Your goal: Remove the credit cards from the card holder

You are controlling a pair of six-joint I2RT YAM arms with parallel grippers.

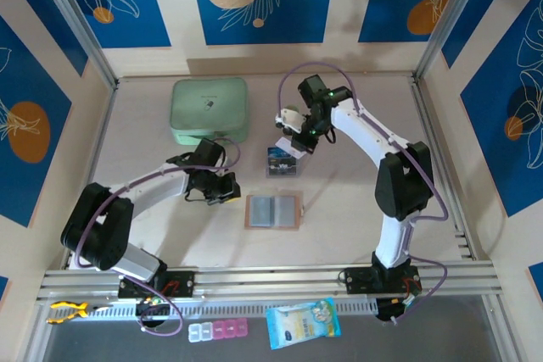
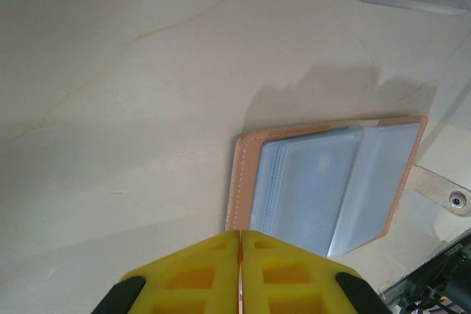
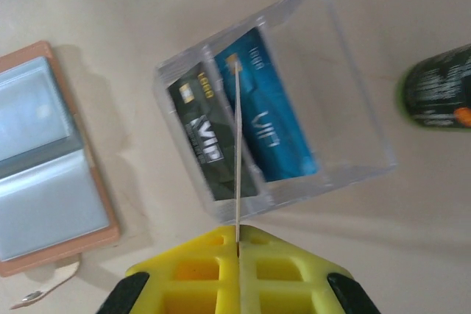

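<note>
So: wallet's open flat, right arm has a card pinched over the clear box

Basically the card holder is lying opened out on the table, roughly in the middle between the two arms. Its pink border is showing and its greyish see-through pockets face up. Its snap tab sticks out to one side, flat on the table.

Just beyond it sits a clear plastic box. Two cards lean side by side in there, a dark card and a blue card, both with VIP printed on them.

Over that box, the right gripper is clamped tight on a third card. It's held edge-on to the wrist camera, so all you get is a thin pale line running across the box between the other two. Honestly I can't tell whether its far end is already down inside the box or just above it.

Meanwhile the left gripper has its fingers pressed flat together with nothing in them. It sits near the left edge of the card holder, not touching it.

Off at the back left there's a mint-green zip case, well apart from everything else.
</note>
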